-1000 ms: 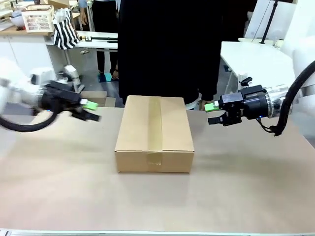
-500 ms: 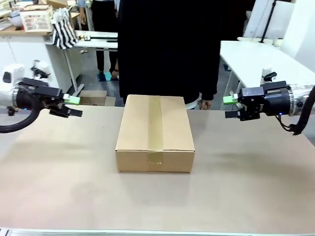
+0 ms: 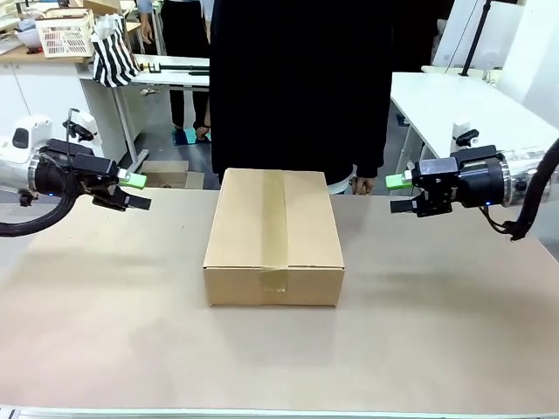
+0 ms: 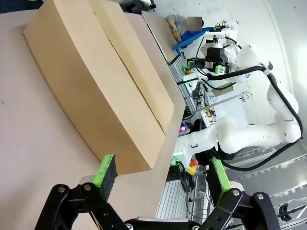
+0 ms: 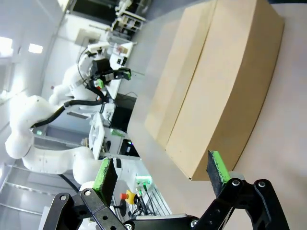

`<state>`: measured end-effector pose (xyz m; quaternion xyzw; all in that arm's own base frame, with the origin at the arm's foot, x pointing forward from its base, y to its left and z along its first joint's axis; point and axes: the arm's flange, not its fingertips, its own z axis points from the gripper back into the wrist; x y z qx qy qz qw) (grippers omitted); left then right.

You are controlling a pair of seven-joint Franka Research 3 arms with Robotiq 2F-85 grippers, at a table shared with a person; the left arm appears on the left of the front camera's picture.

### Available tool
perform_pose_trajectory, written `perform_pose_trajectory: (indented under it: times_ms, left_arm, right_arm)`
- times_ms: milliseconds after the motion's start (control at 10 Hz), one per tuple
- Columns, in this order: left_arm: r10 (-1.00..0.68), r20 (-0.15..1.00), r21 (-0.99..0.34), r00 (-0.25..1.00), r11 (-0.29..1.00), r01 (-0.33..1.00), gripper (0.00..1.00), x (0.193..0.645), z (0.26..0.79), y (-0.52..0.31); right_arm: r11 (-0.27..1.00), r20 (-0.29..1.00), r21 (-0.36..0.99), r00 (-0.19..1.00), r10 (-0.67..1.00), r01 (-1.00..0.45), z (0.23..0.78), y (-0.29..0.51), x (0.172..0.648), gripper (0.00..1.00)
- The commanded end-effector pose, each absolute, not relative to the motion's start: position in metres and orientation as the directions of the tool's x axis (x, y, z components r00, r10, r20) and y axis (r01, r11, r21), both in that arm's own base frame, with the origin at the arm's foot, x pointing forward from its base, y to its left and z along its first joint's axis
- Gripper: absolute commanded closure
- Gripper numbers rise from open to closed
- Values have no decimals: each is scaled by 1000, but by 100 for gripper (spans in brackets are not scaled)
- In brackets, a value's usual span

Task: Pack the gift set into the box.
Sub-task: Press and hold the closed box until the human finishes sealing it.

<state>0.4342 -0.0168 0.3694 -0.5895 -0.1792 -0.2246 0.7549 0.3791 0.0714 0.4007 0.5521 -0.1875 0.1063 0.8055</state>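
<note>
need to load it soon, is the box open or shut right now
Shut. The box sits flat on the table with its top flaps closed, and brown tape runs along the seam.

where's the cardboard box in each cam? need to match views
Front view: cardboard box at table centre, flaps shut, between the two open tools.
Left wrist view: box runs from top left toward the middle, above the left tool.
Right wrist view: box fills the upper right, above the right tool.
Shared landmark: the brown tape along the box's top seam.
</note>
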Motion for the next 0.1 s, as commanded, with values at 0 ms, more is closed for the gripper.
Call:
perform_pose_trajectory:
  times_ms: [0]
  left_arm:
    - [-142, 536, -810, 832, 192, 555, 0, 434, 372, -14]
  right_arm:
    - [358, 414, 856, 909, -43, -373, 400, 71, 377, 0]
